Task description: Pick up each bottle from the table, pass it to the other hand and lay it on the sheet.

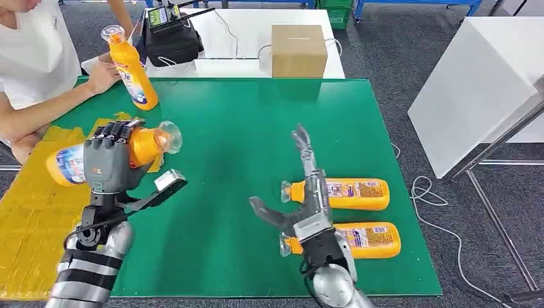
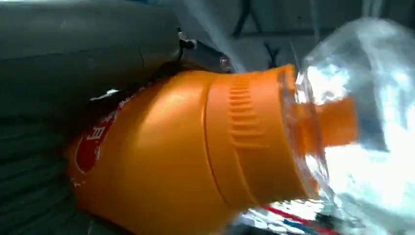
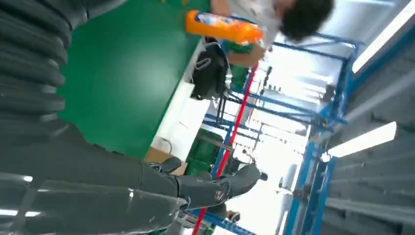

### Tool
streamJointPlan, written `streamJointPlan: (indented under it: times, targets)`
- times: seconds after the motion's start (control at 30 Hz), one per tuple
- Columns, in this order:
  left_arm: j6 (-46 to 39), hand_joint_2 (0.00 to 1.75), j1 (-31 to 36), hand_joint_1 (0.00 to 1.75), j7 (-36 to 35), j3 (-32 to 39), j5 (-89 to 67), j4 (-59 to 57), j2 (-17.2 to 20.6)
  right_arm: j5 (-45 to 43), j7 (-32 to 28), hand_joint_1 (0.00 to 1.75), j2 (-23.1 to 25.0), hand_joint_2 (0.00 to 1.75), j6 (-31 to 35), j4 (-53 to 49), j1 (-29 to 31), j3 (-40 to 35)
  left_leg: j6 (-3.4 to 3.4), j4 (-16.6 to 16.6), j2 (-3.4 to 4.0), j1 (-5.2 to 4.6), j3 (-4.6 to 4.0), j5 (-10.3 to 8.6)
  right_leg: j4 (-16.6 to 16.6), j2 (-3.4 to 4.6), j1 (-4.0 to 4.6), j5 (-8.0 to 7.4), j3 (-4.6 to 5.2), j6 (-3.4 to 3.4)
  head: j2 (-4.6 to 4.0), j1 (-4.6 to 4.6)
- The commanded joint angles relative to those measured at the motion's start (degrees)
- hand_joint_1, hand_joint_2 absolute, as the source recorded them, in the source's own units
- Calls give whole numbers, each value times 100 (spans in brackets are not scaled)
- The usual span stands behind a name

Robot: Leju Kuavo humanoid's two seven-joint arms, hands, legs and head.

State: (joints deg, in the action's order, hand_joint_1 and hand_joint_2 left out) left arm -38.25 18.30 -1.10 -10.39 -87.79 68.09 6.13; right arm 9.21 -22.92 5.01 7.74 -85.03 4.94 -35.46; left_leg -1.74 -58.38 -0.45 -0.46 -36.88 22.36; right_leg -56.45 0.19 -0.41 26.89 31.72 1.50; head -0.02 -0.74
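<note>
My left hand (image 1: 110,160) grips an orange bottle (image 1: 146,145) with a clear cap, held on its side above the left part of the green mat (image 1: 231,128), over the edge of the yellow sheet (image 1: 29,212). The left wrist view shows that bottle (image 2: 195,156) close up under my fingers (image 2: 88,54). My right hand (image 1: 308,192) is open, fingers spread, above two orange bottles lying on the mat: the farther bottle (image 1: 356,194) and the nearer bottle (image 1: 365,239). A person's hand (image 1: 102,76) holds a further bottle (image 1: 133,69) upright at the mat's far left.
A person in white (image 1: 32,58) sits at the far left. Behind the mat stand a cardboard box (image 1: 298,50) and a black bag (image 1: 170,42) on a white table. A white board (image 1: 475,83) leans at the right, with cables on the floor.
</note>
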Motion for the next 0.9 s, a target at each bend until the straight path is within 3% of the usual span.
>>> streamJointPlan:
  times: [0.03,0.2,0.27,0.53,0.8,0.83,0.87,0.9]
  targets:
    - [-175,175,1143,175,-583,-2010,-221,-3314,1277,-1620,-127,0,-807,175,-1521,-807,-254,1150,11,11,2,0,17,-3,8,-4,0,-2,-16,-4,0,7]
    - [-175,175,971,175,-467,-1963,-221,-3398,1198,-1708,-135,0,-791,175,-1575,-776,-288,1229,12,9,7,3,30,11,13,-2,4,8,-65,0,0,0]
    - [-175,175,985,175,-685,-2312,-221,-3563,1253,-1714,-135,0,-786,175,-1582,-735,-271,1276,14,5,20,2,30,17,8,11,5,10,-98,-1,0,2]
    - [-175,175,897,175,-724,-2384,-174,-3689,1275,-1734,-127,0,-788,175,-1566,-675,-276,1333,16,4,14,4,19,6,6,14,6,2,-82,-3,0,2]
    - [-175,175,486,175,-212,-1588,189,-3561,1385,-1623,-95,0,-835,175,-1427,-516,-264,1291,10,5,25,4,14,8,5,25,6,0,-78,-1,0,0]
    - [-175,175,401,40,-129,-1358,224,-3440,1398,-1618,-97,0,-852,175,-1400,-512,-269,1276,16,6,28,6,30,15,11,26,8,5,-95,-2,0,0]
    - [-175,175,386,0,29,-1200,285,-3461,1427,-1615,-101,0,-869,175,-1381,-512,-286,1270,12,5,25,5,15,9,6,26,7,0,-81,-1,0,-2]
    - [-175,175,382,0,45,-1166,288,-3454,1438,-1610,-101,0,-873,175,-1369,-511,-292,1272,10,4,24,3,11,7,3,27,6,-1,-76,-1,0,2]
